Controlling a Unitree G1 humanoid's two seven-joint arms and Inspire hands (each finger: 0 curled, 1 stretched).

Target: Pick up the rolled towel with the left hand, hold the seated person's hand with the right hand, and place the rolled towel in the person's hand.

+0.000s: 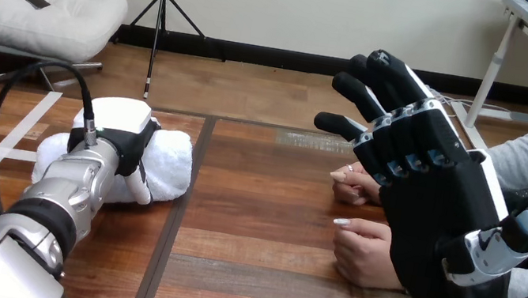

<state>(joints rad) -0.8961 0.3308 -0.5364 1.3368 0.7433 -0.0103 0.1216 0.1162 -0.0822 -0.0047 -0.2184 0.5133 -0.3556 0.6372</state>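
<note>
Head view
Tabletop: the tabletop (261, 197) is wooden planks, with a dark seam (187, 185) running from near to far left of the middle and white tape lines (7, 132) along its left part.
Rolled towel: the white rolled towel (171, 162) lies on the tabletop at the left, just left of the seam, under my left hand.
My left hand: my left hand (124, 127) sits on top of the towel at the end of my silver forearm, white back facing up. My left fingers (140, 187) are curled down round the roll, and the towel rests on the wood.
My right hand: my right hand (438, 193) is raised above the tabletop at the right, dark palm side showing. My right fingers (357, 96) are straight, spread wide and slanted far-left, holding nothing.
Person's hands: the person's far hand (357, 188) and the person's near hand (364, 254) rest on the tabletop at the right, close together, partly hidden behind my right hand. My palm does not touch them.
</note>
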